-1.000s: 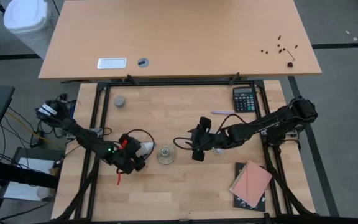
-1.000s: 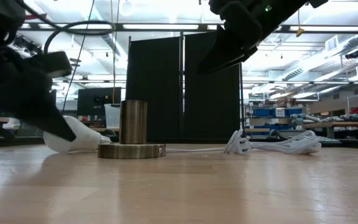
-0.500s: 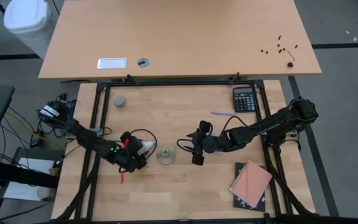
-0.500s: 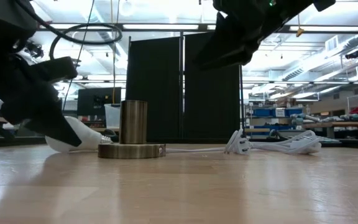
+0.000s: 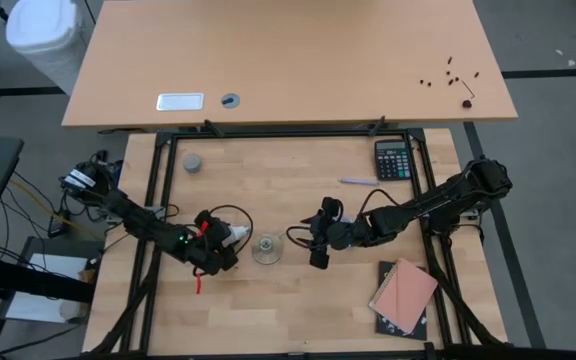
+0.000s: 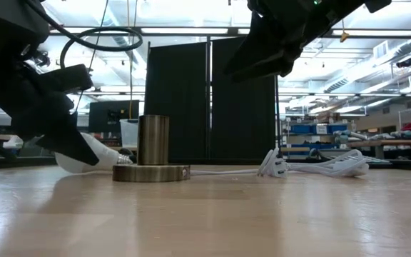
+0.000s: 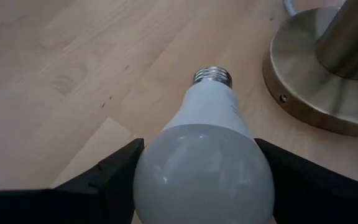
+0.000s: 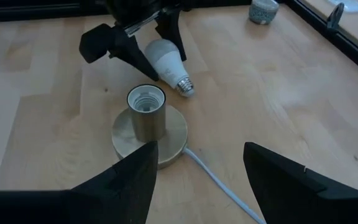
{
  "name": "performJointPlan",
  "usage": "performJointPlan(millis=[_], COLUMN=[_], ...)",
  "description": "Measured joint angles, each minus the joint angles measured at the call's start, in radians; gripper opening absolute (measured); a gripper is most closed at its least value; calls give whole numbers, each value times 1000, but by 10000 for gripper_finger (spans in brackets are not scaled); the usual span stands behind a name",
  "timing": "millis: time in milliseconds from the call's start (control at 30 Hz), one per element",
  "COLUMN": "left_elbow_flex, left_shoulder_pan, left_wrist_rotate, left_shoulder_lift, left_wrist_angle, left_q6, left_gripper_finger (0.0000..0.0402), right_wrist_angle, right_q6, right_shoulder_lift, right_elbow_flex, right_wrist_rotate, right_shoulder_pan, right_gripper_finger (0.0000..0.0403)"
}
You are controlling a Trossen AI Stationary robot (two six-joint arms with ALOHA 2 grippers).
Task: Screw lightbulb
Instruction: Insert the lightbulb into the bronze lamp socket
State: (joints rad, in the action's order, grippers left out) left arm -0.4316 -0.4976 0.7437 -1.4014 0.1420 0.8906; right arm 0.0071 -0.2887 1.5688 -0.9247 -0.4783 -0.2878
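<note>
Black partition [image 6: 209,100] (ceiling strip lights)

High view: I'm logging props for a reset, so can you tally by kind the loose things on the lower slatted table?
Lightbulb: 1
Lamp socket base: 1
Small grey cap: 1
Calculator: 1
Pen: 1
Notebooks: 2
Total: 7
</note>
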Motion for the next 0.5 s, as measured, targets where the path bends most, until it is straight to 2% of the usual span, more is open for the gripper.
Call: performJointPlan(millis=[133, 333, 500], left_elbow_flex=[-1, -73, -185], left_shoulder_pan=[0, 0, 0], left_wrist_rotate=[-11, -62, -67], left_shoulder_lift=[0, 0, 1], left_wrist_angle=[-30, -36, 85], left_q6=[-8, -124, -220], left_gripper_finger=[284, 284, 284], right_wrist_angle=[0, -1, -2], right_q6=[0, -5, -8], right_shoulder_lift=[0, 0, 0], right_elbow_flex=[0, 0, -2], right_wrist_rotate=[-1, -2, -3], right_shoulder_pan=[0, 0, 0], right_gripper_finger=[247, 247, 247])
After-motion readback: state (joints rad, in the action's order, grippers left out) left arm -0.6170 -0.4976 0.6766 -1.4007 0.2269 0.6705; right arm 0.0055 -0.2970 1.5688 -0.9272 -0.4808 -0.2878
